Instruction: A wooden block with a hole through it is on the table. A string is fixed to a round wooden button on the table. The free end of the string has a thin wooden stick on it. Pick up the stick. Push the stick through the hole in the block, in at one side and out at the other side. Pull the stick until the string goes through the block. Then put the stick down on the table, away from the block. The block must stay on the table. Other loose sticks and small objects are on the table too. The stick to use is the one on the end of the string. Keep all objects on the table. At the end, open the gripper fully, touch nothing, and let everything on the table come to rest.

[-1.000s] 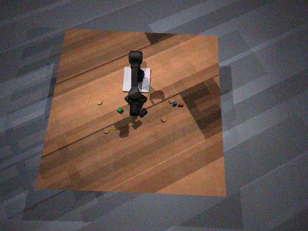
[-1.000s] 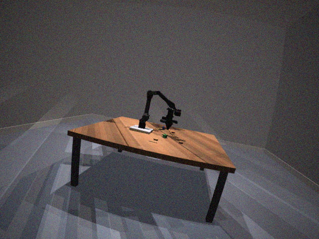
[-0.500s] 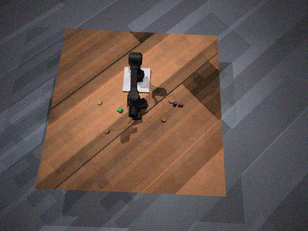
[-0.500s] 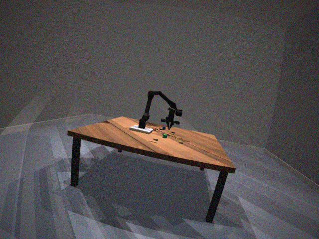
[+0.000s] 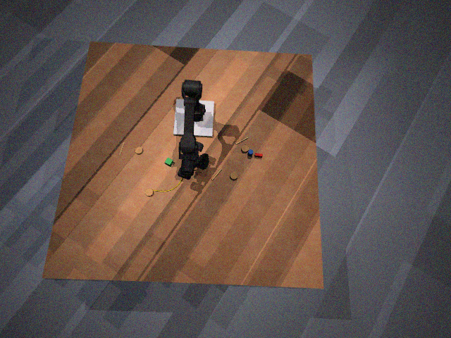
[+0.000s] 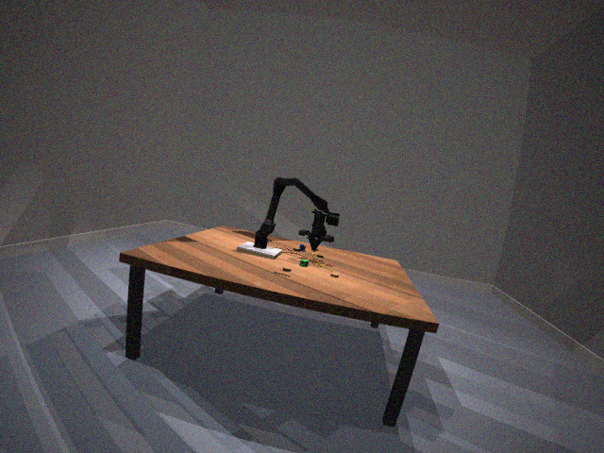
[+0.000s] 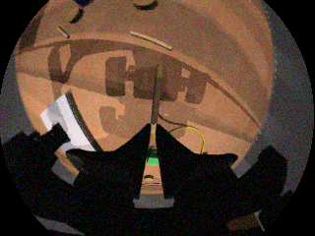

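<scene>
My gripper (image 6: pixel 314 250) (image 7: pixel 153 126) is shut on the wooden stick (image 7: pixel 157 93), which sticks out past the fingertips in the wrist view. It is above the table. The yellow string (image 5: pixel 169 190) (image 7: pixel 203 140) runs in a curve between the gripper and the round wooden button (image 5: pixel 149 192) (image 6: pixel 334 275). The green block (image 5: pixel 168 161) (image 6: pixel 304 262) sits on the table, to the left of the gripper in the top view. It also shows between the fingers in the wrist view (image 7: pixel 153 160), beyond them. Its hole cannot be made out. The stick is hidden by the arm in the top view.
Loose sticks (image 5: pixel 217 174) (image 5: pixel 242 140) (image 7: pixel 151 40) and round discs (image 5: pixel 233 176) (image 5: pixel 244 148) lie to the right, with a blue piece (image 5: pixel 250 152) and a red piece (image 5: pixel 258 155). Another disc (image 5: pixel 138 150) and stick (image 5: pixel 122 148) lie left. The white base plate (image 5: pixel 180 125) is behind.
</scene>
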Controlling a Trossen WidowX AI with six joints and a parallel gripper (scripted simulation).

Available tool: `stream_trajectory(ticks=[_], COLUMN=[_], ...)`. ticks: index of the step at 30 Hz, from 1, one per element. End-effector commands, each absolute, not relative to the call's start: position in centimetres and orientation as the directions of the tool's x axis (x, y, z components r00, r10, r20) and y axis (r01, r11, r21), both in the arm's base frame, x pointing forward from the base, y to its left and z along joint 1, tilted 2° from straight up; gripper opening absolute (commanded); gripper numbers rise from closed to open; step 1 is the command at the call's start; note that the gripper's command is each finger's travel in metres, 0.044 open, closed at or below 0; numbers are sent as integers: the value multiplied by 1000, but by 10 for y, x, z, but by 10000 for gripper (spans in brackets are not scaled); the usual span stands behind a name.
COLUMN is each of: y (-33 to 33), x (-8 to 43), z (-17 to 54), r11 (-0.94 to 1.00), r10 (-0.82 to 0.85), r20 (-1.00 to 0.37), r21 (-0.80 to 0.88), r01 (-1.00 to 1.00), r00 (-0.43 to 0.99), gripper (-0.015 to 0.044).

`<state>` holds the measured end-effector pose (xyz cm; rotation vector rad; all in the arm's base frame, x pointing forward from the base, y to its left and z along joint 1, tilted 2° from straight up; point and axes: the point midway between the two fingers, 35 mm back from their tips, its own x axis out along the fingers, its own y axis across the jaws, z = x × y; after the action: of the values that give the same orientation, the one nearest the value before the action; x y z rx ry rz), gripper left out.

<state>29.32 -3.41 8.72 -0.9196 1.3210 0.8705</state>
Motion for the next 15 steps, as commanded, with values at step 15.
stream_trajectory(ticks=[15], y=[-41], x=[308], z=[88], r11=[865], r10=[4], r20=[-998], r21=[-26], r01=[-501], r00=[59], gripper=[0])
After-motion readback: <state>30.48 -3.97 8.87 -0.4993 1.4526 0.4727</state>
